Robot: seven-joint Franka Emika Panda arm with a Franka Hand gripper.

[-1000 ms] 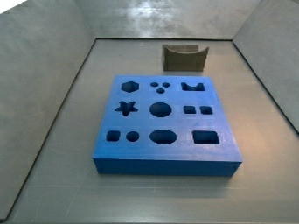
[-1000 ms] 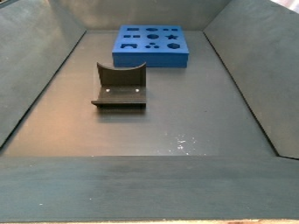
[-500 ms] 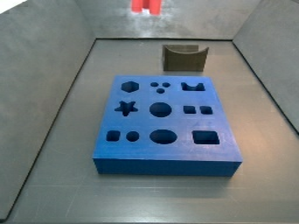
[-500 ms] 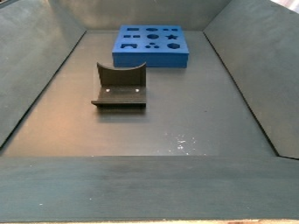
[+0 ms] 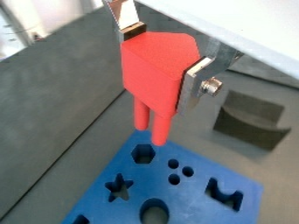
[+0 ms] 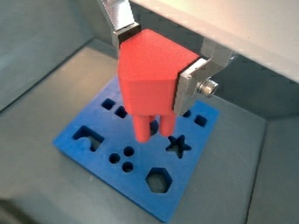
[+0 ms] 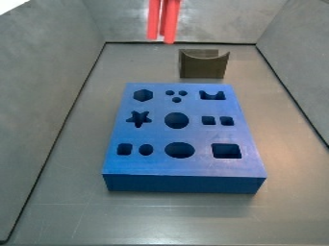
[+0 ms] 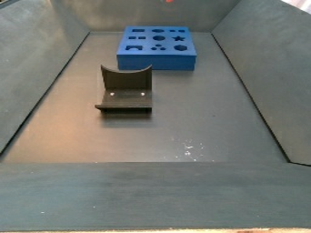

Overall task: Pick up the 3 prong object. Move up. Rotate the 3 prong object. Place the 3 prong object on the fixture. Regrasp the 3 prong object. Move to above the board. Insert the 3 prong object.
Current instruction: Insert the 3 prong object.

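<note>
My gripper (image 5: pixel 163 54) is shut on the 3 prong object (image 5: pixel 152 80), a red-orange block held between the silver fingers (image 5: pixel 197 80) with its prongs pointing down. In both wrist views it hangs in the air above the blue board (image 5: pixel 193 194), which has several shaped holes. The object (image 6: pixel 146 87) and gripper (image 6: pixel 160 57) hang apart from the board (image 6: pixel 100 150). In a side view only the red prongs (image 7: pixel 164 19) show at the top edge, behind the board (image 7: pixel 154 135). The fixture (image 7: pixel 202 63) stands empty beyond the board.
Grey tray walls slope up on all sides. In a side view the fixture (image 8: pixel 124 91) stands on the dark floor in front of the board (image 8: pixel 158 51). The fixture also shows in a wrist view (image 5: pixel 251 122), beside the board's far edge.
The red object has come down into the side view from the top edge: absent 1 s ago, a small tip 0.5 s ago, longer prongs now.
</note>
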